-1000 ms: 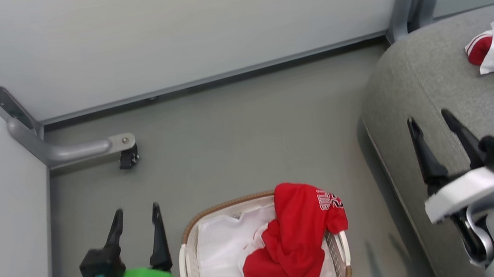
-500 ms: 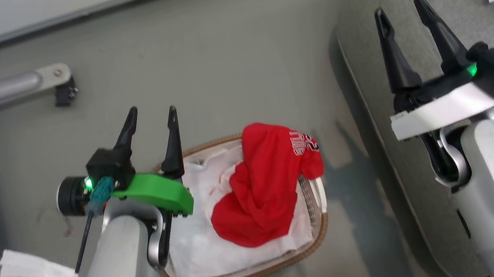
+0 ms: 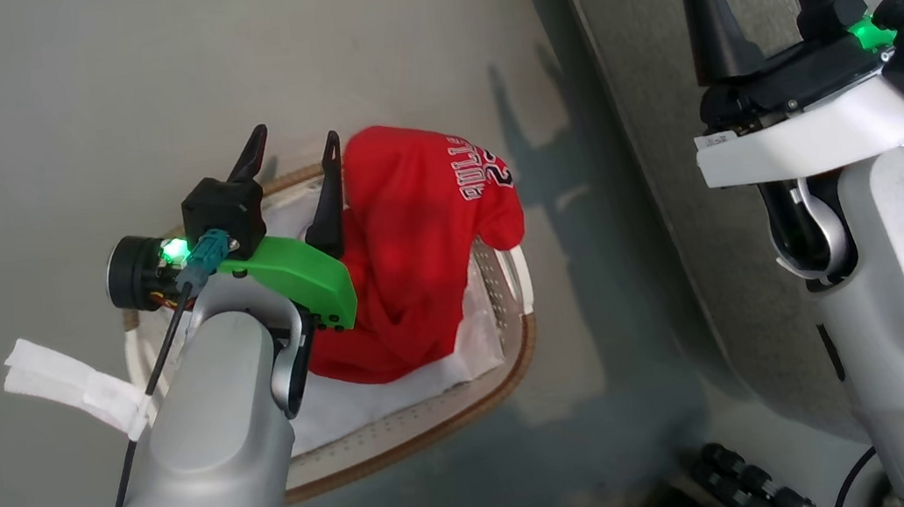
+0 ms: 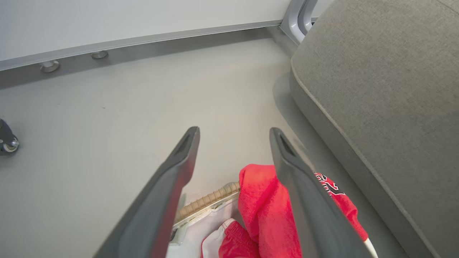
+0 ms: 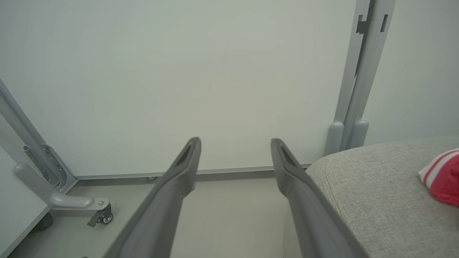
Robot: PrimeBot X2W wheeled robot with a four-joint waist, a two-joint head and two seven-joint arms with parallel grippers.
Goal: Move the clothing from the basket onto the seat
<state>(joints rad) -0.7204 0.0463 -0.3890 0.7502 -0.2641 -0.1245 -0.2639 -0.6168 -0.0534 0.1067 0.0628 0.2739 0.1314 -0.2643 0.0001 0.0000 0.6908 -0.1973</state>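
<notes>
In right wrist view, clothing [image 5: 443, 179] on seat [image 5: 376, 193]

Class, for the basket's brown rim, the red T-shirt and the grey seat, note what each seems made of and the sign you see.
Basket rim: looks like woven wicker or a plastic imitation, matt brown; plaited strands show.
T-shirt: soft knit fabric, perhaps cotton, matt; it slumps in folds.
Seat: coarse woven upholstery cloth, matt grey; weave texture and stitched seam show.
</notes>
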